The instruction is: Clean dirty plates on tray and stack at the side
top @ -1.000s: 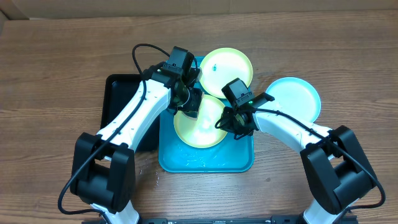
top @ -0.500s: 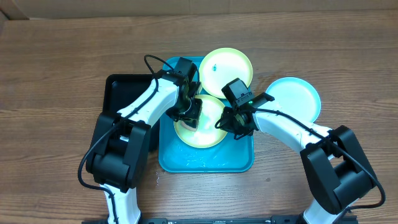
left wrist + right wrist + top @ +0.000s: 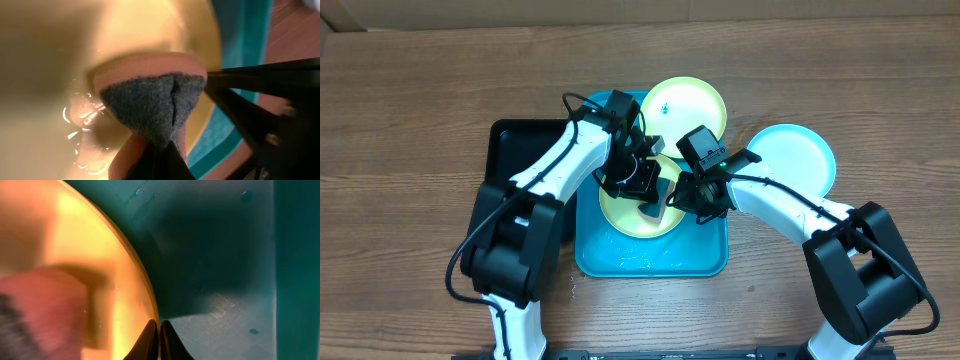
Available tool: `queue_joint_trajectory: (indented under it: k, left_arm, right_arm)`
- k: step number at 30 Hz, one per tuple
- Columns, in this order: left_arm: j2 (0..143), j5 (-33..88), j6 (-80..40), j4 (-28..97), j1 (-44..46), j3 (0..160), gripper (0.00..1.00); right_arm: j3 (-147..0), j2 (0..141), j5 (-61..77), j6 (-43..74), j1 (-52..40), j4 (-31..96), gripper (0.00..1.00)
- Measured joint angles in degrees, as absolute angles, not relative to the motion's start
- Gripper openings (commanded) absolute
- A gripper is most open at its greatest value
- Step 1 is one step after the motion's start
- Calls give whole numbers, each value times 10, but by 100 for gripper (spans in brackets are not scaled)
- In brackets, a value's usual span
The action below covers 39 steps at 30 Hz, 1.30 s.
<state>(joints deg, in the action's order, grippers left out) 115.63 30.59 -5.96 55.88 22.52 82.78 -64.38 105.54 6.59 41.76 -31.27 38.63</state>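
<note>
Since a second ago my left hand has dropped a little and shifted a few centimetres and now sits over the middle of the near yellow-green plate. The right arm has not shifted.

The desk is brown wood-grain, with a pale tan strip along its 12 o'clock edge. On it I see one turquoise tray and one black tray at its 9 o'clock.

I count three plates. The near yellow-green plate lies inside the tray. A second yellow-green plate sits at the tray's 12 o'clock, overlapping the rim. The light blue plate lies on the wood at 2 o'clock, off the tray.

There is one sponge, pink with a dark grey scouring face. My left hand is clamped on it, and it is pressed to the near plate, which shows glossy wet patches. My right hand is pinched tight on that plate's rim at its 3 o'clock side. Small drops dot the tray floor there.
</note>
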Motion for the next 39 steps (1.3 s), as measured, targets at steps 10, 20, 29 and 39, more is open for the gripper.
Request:
queue_joint_trajectory:
  k: [10,20,29,39]
  left_arm:
    - [1051,202,-81,591,225,839,4]
    - [1047,144,-88,587,225,836,4]
    - [1047,126,-92,579,225,810,4]
    - [1048,98,-116,479,232,723,4]
  right_arm:
    - [-644,1055,66,418,-313,386,4]
    - [-644,1055,66,418,-313,386,4]
    - [-644,1055,66,418,-313,386,4]
    - [-644,1055,66,418,-313,385,4]
